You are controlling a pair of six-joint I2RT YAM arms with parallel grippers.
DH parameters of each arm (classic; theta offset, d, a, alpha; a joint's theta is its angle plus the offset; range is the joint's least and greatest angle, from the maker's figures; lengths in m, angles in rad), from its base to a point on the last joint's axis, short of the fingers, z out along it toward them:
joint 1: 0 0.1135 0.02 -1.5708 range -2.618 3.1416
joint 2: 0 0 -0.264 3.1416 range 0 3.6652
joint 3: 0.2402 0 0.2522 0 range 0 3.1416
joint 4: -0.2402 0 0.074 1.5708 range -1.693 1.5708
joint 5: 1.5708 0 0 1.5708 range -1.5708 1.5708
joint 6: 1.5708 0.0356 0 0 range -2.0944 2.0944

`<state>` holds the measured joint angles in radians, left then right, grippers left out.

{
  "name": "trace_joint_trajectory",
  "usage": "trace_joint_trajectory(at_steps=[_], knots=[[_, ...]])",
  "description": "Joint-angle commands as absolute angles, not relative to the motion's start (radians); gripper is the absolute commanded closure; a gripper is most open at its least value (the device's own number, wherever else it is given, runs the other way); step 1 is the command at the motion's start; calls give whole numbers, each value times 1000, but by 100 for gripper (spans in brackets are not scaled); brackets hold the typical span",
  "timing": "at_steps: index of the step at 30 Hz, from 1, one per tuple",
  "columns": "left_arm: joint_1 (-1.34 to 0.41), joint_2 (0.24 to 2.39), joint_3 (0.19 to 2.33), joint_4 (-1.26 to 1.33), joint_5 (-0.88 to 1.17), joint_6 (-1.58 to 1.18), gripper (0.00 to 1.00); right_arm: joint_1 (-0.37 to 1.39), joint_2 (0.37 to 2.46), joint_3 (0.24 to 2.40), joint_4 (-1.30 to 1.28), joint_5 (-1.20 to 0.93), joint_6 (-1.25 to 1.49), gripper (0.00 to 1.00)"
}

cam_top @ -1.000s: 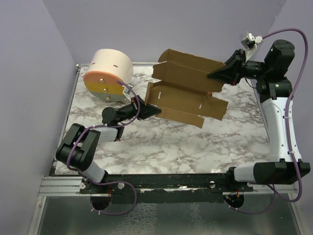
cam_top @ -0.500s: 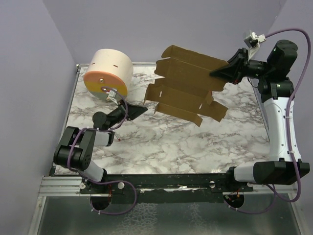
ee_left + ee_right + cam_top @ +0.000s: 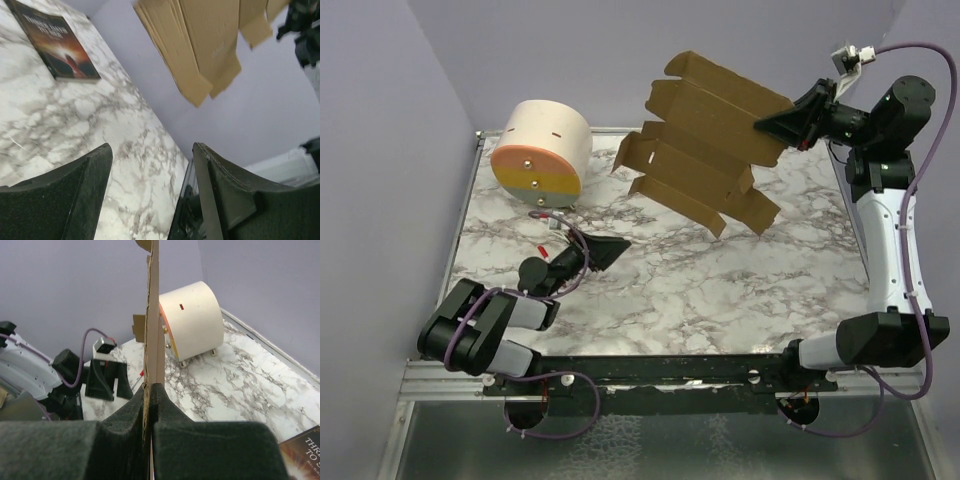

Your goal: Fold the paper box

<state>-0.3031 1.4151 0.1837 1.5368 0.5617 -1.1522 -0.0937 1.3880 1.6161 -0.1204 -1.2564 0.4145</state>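
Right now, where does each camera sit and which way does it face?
Top external: fixed above and behind the bases, looking down on the marble table; both arms show, right hand holding the paper box aloft, left hand open and low.
Left wrist: rides the left hand, facing up across the table at the box; its open fingers fill the bottom.
Right wrist: rides the right hand, facing past its fingers, shut on the box edge, toward the cream cylinder and left hand.
Shared: both wrist views catch the book.
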Motion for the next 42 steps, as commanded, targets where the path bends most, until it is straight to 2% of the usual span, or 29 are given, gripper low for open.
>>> trace_joint_trajectory(at_steps=[1, 9, 14, 21, 33, 42], knots=[[-476, 1409, 159, 1782, 333, -957, 30, -100, 1420, 1610, 58, -1162, 630, 99], [-696, 1490, 283, 1782, 203, -867, 30, -101, 1443, 1567, 180, -1077, 868, 99], [-824, 1569, 355, 1784, 111, -678, 26, -104, 1460, 1482, 315, -1059, 1081, 99], [-927, 1688, 456, 1786, 32, -422, 24, -112, 1461, 1459, 383, -1064, 1207, 99], [-968, 1798, 624, 1787, -187, -354, 23, -118, 1447, 1401, 491, -1081, 1322, 99], [-968, 1732, 617, 1786, -221, -370, 24, -127, 1448, 1383, 510, -1083, 1328, 99]])
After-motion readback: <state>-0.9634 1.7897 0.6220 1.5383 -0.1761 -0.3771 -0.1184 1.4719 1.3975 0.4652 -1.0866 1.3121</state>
